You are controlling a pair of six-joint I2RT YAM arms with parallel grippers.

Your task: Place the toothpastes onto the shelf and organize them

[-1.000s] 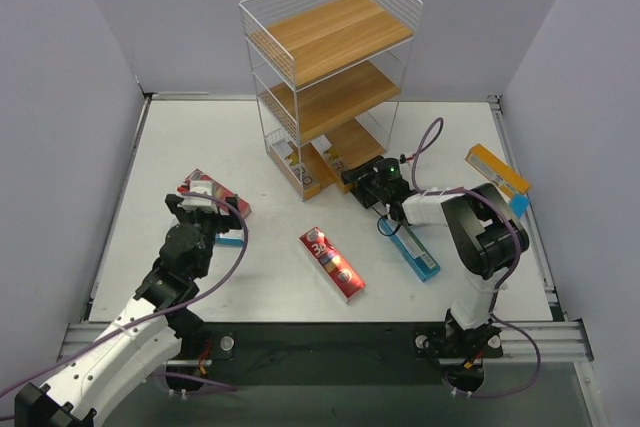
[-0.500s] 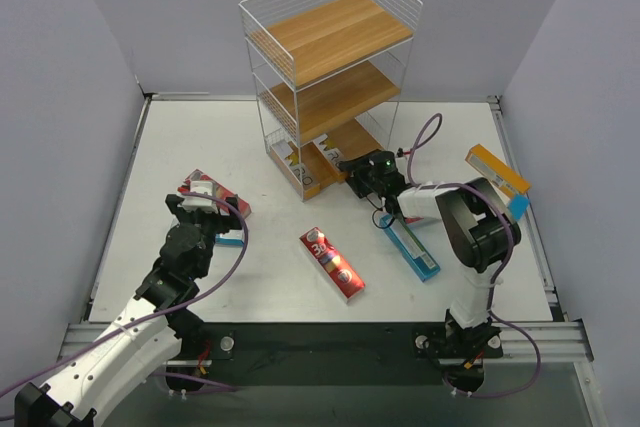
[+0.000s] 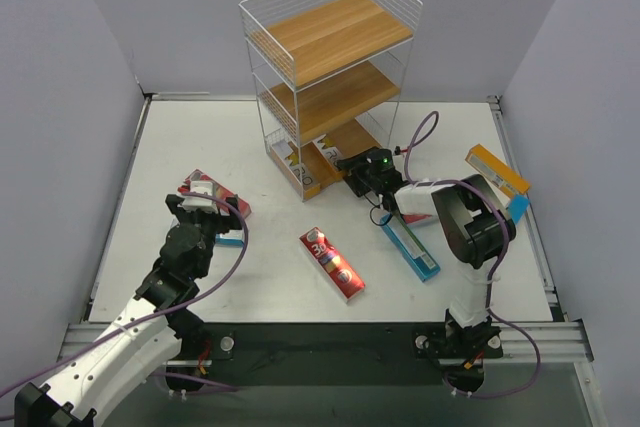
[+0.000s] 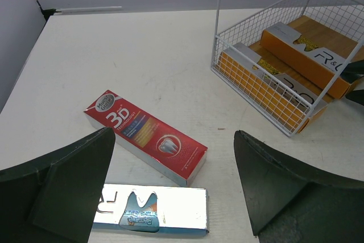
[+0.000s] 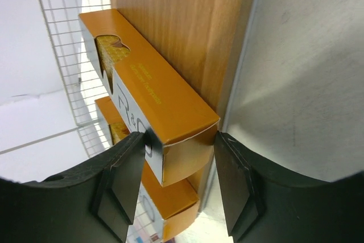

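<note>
Shelving step, right side. Our right gripper (image 5: 181,146) is clamping the near end of an orange box (image 5: 153,89), jaws narrowed to the box's thickness, one finger on the printed top face, the other underneath. The box is lying flat on the bottom board (image 5: 182,21) of the shelf (image 3: 330,37), its near end at the tier's open side. We can't tell if it's overhanging. A second orange box (image 5: 170,197) is lying just beside it, parallel, nearer the wire side (image 5: 62,72).

Our left gripper (image 4: 173,135) is hanging wide open, holding nothing, over a red box (image 4: 145,136) and a silver box (image 4: 151,211) on the table (image 4: 142,44).

We're judging this step as seating the held box. To do it well, we're aiming for a straight push along the box's own length, level with the board, so it's lining up with its neighbour and not riding onto it. We're opening only once the whole box is resting on wood, then backing out straight so the fingers aren't dragging it out. We're also minding the wire near the fingers.

A middle red box (image 3: 332,264), a teal box (image 3: 410,247) and a far orange box (image 3: 497,169) are lying unshelved.
</note>
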